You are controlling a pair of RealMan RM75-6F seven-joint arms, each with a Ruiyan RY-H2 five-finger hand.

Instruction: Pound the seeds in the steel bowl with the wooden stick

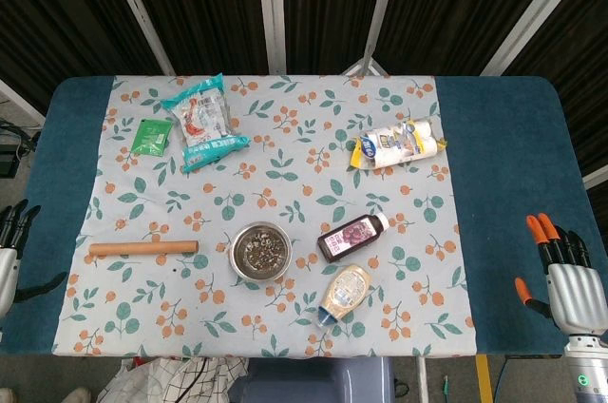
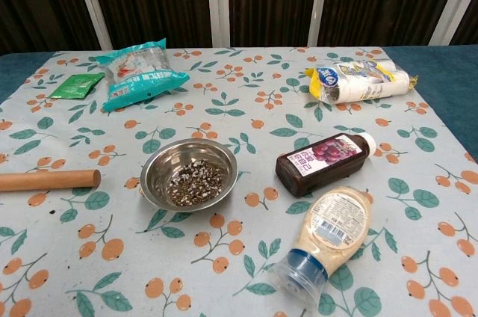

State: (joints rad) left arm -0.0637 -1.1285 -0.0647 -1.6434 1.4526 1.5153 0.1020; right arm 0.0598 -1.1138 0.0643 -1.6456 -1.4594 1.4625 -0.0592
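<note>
The steel bowl [image 1: 260, 251] [image 2: 190, 175] stands near the table's front middle with dark and pale seeds [image 2: 196, 182] in its bottom. The wooden stick [image 1: 142, 248] [image 2: 48, 179] lies flat to the bowl's left, pointing at it, a short gap apart. My left hand [image 1: 11, 251] hangs off the table's left edge, fingers apart, holding nothing. My right hand [image 1: 565, 275] is above the table's right end, orange-tipped fingers spread and empty. Neither hand shows in the chest view.
A dark sauce bottle [image 1: 352, 236] and a pale squeeze bottle [image 1: 345, 293] lie right of the bowl. A teal snack bag [image 1: 202, 122] and green packet [image 1: 150, 137] sit far left. A yellow-ended white pack [image 1: 399, 144] lies far right.
</note>
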